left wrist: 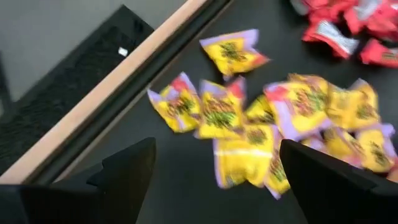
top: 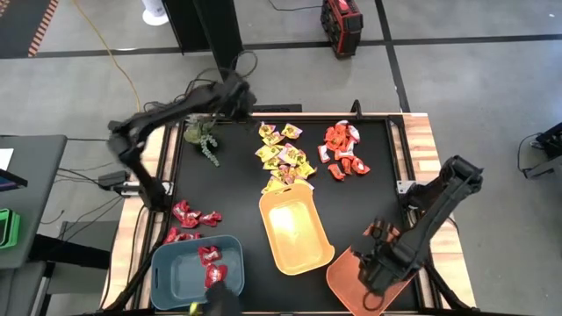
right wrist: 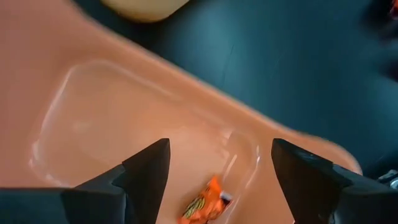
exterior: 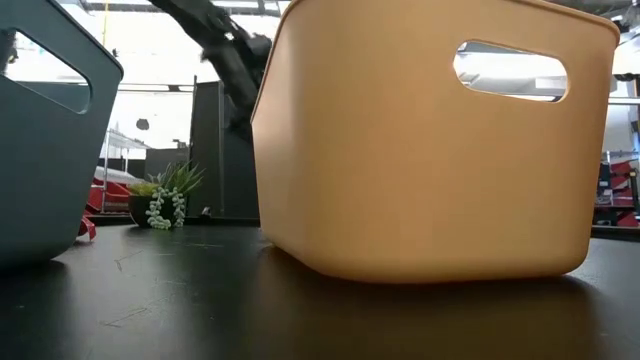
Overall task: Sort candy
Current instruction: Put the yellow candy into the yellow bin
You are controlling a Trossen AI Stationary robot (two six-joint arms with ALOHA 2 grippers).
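Left gripper [left wrist: 214,171] poised above the far edge of the table [top: 237,167], fingers [left wrist: 127,171] spread wide and empty. Just ahead of the open fingers, on the black mat: pile of yellow candies [left wrist: 280,124] with pink-purple marks, loosely overlapping, several touching. Beyond that pile, farther from the left gripper: orange-red candies [top: 341,151] with white, clustered beside the yellow ones without mixing. To the gripper's near side in the high view: small green plant sprig [top: 207,140], close under the arm; in the low view standing upright on the table behind the bins.

Right gripper [right wrist: 217,180] lowered over the orange bin [right wrist: 124,93] at the table's near right corner, fingers [right wrist: 146,171] apart, nothing between them. Directly below the gap between those fingers: one orange-red candy [right wrist: 202,205] lying on the bin floor, clear of both fingers. Rest of that bin's floor bare.

Between the two grippers, mid-table: yellow bin [top: 295,230], with several yellow candies at its far rim. Well away from the right gripper, at the near left corner: blue-grey bin [top: 198,268] holding a few deep red candies [top: 211,263]. More deep red candies on the mat just beyond that bin's far rim, some near it, some a little farther off.
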